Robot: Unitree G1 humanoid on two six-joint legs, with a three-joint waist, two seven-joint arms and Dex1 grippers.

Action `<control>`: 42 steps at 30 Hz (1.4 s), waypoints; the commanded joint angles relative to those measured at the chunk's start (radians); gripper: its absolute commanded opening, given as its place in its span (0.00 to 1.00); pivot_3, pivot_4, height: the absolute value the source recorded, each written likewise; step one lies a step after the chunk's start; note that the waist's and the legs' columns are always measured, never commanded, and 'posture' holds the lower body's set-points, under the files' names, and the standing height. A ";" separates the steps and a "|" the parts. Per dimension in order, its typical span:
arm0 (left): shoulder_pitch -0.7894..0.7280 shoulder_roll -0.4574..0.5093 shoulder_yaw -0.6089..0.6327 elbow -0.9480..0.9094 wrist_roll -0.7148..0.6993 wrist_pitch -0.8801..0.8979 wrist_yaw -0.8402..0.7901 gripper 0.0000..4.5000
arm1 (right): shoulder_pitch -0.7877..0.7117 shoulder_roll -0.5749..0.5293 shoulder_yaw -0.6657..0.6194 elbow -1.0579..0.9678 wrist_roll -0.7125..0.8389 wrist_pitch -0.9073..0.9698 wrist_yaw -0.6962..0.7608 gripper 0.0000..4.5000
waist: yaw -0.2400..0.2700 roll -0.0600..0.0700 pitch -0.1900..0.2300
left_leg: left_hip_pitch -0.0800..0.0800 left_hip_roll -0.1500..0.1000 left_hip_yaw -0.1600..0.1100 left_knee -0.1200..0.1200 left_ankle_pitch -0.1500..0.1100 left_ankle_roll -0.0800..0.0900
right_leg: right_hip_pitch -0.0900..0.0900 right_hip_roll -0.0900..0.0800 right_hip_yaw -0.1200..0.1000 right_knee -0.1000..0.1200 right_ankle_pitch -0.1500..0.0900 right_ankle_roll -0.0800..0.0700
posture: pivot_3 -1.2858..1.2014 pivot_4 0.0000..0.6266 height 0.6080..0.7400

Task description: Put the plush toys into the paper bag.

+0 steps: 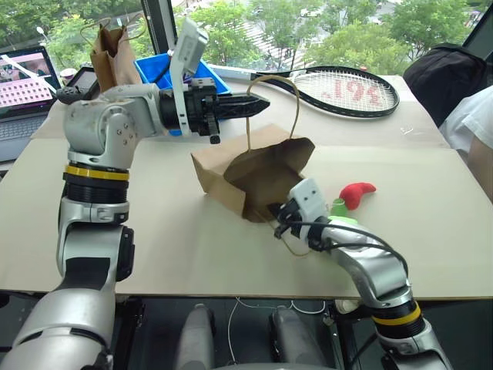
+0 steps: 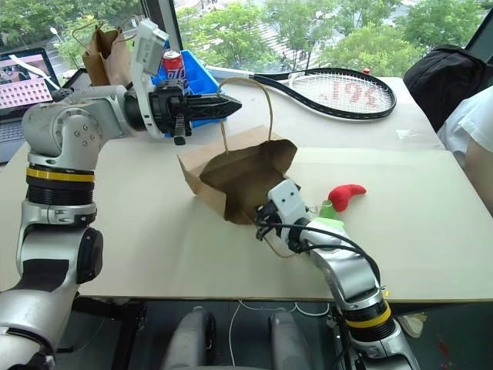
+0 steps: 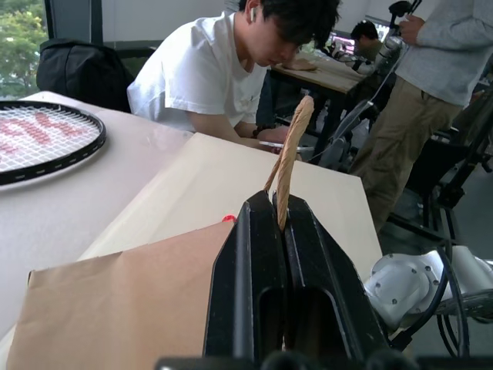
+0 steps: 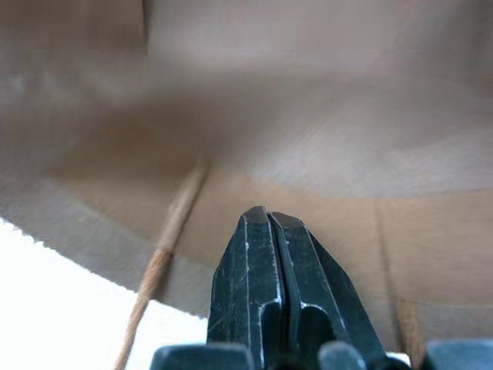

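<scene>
The paper bag (image 1: pixel 254 169) lies on its side on the table, its mouth open toward me. My left gripper (image 1: pixel 262 102) points level above it, shut on the bag's tan cord handle (image 3: pixel 286 166), holding the loop up. My right gripper (image 1: pixel 273 211) is at the lower lip of the bag's mouth with its fingertips just inside; in the right wrist view its fingers (image 4: pixel 246 262) are pressed together with nothing between them. The red chili plush toy (image 1: pixel 356 193) lies on the table right of the bag. The lime-green plush toy (image 1: pixel 345 220) is partly hidden behind my right forearm.
A tennis racket (image 1: pixel 339 89) lies at the back of the table. A blue bin (image 1: pixel 158 69) and a taller brown bag (image 1: pixel 114 54) stand at the back left beside a laptop (image 1: pixel 23 85). A seated person (image 1: pixel 477 131) and a black backpack (image 1: pixel 447 73) are at the right.
</scene>
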 commanded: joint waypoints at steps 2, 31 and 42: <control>-0.004 -0.033 0.061 -0.042 -0.058 0.033 0.040 0.00 | -0.066 -0.066 -0.223 -0.182 0.199 0.152 0.049 0.47 | 0.004 0.000 0.000 | 0.000 0.000 0.000 0.000 0.000 0.000 | 0.000 0.000 0.000 0.000 0.000 0.000 | 0.52 0.24 0.36; 0.126 -0.266 0.140 -0.292 -0.323 0.339 0.416 0.00 | 0.541 -0.455 -0.631 -0.250 0.324 0.383 0.110 0.61 | 0.027 0.003 0.002 | 0.002 -0.002 -0.001 -0.002 0.000 0.000 | 0.003 0.000 0.000 -0.002 -0.001 0.001 | 0.52 0.24 0.36; 0.130 -0.315 0.150 -0.289 -0.376 0.352 0.481 0.00 | 0.256 -0.694 -0.891 -0.270 0.521 0.437 0.188 0.00 | 0.009 0.002 0.002 | 0.003 -0.005 -0.004 -0.001 0.000 0.001 | 0.004 0.000 0.002 -0.002 -0.005 0.006 | 0.52 0.24 0.36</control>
